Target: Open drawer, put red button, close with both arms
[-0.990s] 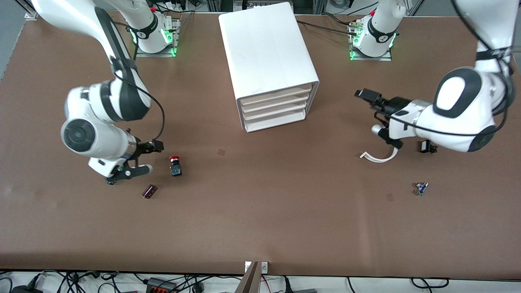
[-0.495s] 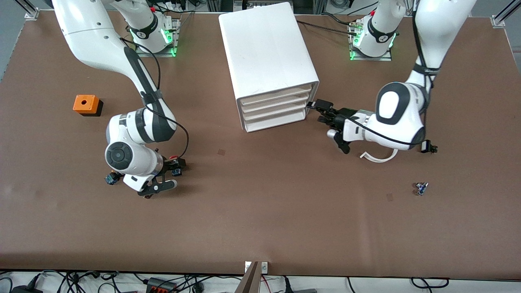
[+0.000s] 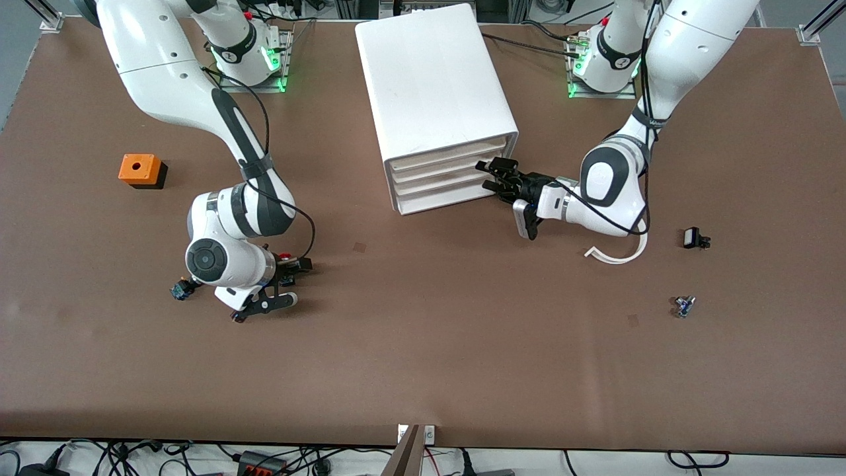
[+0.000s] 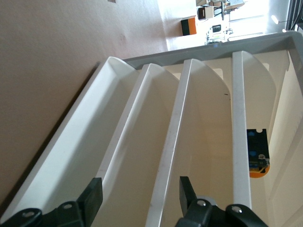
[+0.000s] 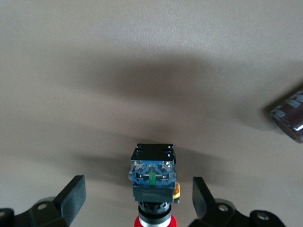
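The white cabinet [image 3: 433, 79] stands at mid-table with its stacked drawers [image 3: 444, 177] all pushed in. My left gripper [image 3: 490, 176] is open at the drawer fronts, at the corner toward the left arm's end. In the left wrist view its fingers [image 4: 93, 199] straddle drawer lips [image 4: 165, 156] without gripping. The red button [image 3: 284, 256] stands on the table toward the right arm's end. My right gripper [image 3: 289, 283] is open with the button between its fingers. In the right wrist view the button [image 5: 152, 177] shows its blue base forward and red cap toward the wrist, clear of both fingers [image 5: 74, 194].
An orange cube with a hole [image 3: 139, 170] sits toward the right arm's end. A small blue-based part [image 3: 178, 289] lies beside the right wrist. A dark wrapper-like piece [image 5: 289, 118] lies near the button. A white curved strip [image 3: 618, 254] and two small parts [image 3: 692, 238] [image 3: 683, 305] lie toward the left arm's end.
My left gripper has swung in from the left arm's end to the drawer fronts. My right gripper has moved over to straddle the red button. The button has not moved.
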